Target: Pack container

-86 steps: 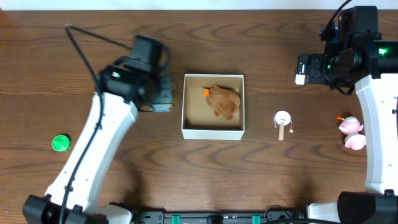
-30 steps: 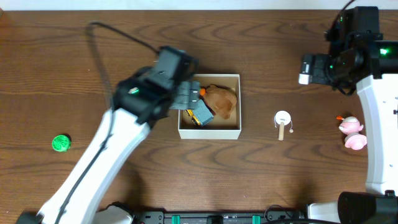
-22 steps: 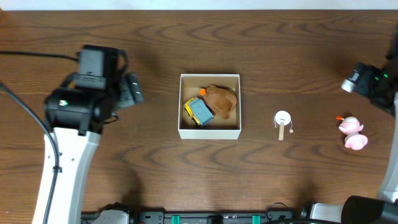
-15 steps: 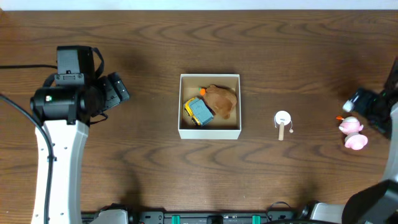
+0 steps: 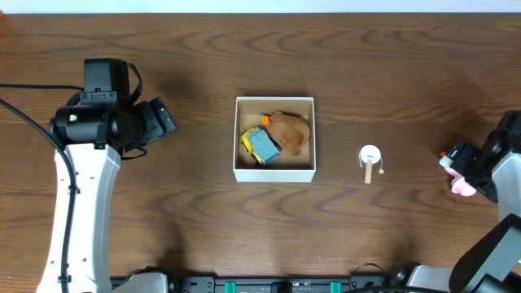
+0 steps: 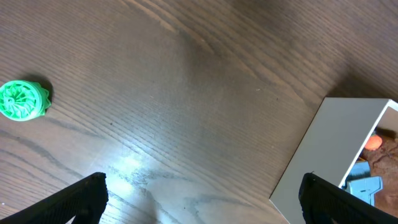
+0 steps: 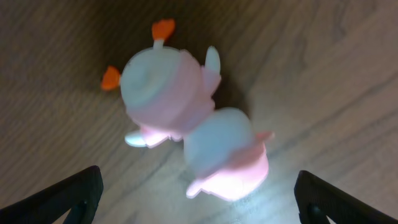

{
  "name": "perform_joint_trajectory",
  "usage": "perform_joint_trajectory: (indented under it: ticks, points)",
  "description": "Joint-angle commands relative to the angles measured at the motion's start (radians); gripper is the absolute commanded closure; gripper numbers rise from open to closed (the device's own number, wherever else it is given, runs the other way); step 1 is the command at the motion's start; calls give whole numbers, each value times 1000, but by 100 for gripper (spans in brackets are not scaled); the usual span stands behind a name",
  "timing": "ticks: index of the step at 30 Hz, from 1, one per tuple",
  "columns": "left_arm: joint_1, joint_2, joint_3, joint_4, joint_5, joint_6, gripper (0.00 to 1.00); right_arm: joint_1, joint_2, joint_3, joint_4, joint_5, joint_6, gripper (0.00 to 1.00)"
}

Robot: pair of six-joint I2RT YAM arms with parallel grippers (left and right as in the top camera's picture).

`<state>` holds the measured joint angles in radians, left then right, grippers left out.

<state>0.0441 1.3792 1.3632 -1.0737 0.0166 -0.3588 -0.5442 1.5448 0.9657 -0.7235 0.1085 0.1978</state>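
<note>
The container [image 5: 275, 172], a white-walled square box with a brown inside, sits mid-table. In it lie a brown plush toy [image 5: 291, 131] and a blue and yellow toy truck [image 5: 260, 146]. My left gripper [image 5: 157, 122] hovers open and empty to the left of the box. In the left wrist view the container's white wall [image 6: 329, 155] shows at the right, past the open left gripper [image 6: 202, 208]. My right gripper [image 5: 466, 168] hangs open over a pink and white toy [image 7: 193, 118] with orange tips at the far right. That toy lies between and ahead of the spread fingers of the right gripper [image 7: 199, 208].
A small white piece with a wooden handle [image 5: 369, 159] lies right of the box. A green round disc [image 6: 23, 101] lies on the table left of the left gripper; in the overhead view the left arm covers it.
The left arm drew back leftward from the box, leaving the blue and yellow truck inside. The right arm swung from the back right down over the pink toy.
</note>
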Motion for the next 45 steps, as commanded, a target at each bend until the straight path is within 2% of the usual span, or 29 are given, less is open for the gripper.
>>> perform_joint_trajectory:
  ticks: [1,3,5,7,9,10,14,16,22,25,28,33,37,41,45]
  points:
    - [4,1,-6,-3,2,18,2,-21,-5,-43,37,4,-20,1]
    - [4,1,-6,-2,2,18,2,-28,-4,-79,73,4,-19,2]
    - [4,1,-6,-2,2,18,2,-29,-4,-108,101,3,-10,9]
    - [4,1,-6,-2,2,18,2,-29,-4,-125,122,-4,-10,26]
    - [4,1,-6,-2,2,21,2,-29,-4,-126,125,-5,-8,53]
    - [4,1,-6,-2,2,25,2,-29,-4,-126,127,-6,-8,62]
    - [4,1,-6,-2,2,25,2,-29,-4,-124,129,-33,-8,82]
    - [4,1,-6,-2,2,25,2,-29,-5,-117,126,-63,-8,97]
    - [4,1,-6,-2,2,25,2,1,-44,-21,76,-310,-19,99]
    - [4,1,-6,-2,2,24,2,53,-89,64,40,-516,-87,99]
    - [4,1,-6,-2,2,25,2,141,-142,166,-21,-591,-136,99]
    - [4,1,-6,-2,2,25,2,394,-224,306,-101,-516,-240,99]
    - [4,1,-6,-2,2,24,2,652,-250,326,-105,-416,-306,99]
    - [4,1,-6,-2,2,24,2,860,-212,321,-107,-339,-356,99]
    - [4,1,-6,-2,2,24,2,989,-136,320,-105,-282,-357,99]
